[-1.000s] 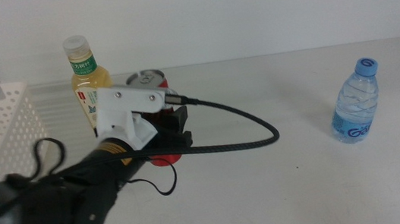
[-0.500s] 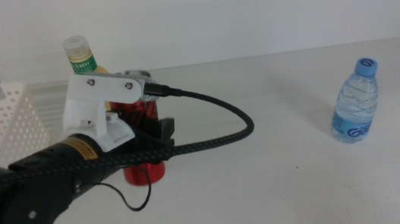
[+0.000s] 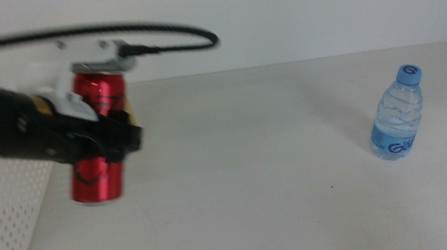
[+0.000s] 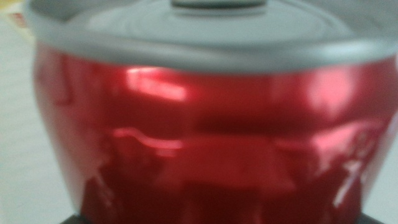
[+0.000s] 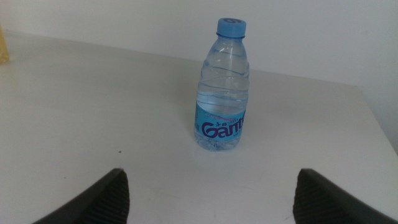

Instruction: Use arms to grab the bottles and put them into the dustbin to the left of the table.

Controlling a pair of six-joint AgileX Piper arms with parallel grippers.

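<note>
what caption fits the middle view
Left gripper carries the red can toward the dustbin; water bottle stays.

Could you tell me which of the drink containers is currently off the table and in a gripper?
The red can, clamped in the left gripper near the dustbin. The water bottle stands untouched on the table.

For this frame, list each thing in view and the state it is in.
Red can: upright, lifted off the table, clamped in the left gripper.
Left gripper: shut on the red can, beside the white basket.
Water bottle: upright on the table, blue cap on, untouched.
Right gripper: open, waiting, facing the water bottle.
White basket: standing at the table's left; contents not visible.
</note>
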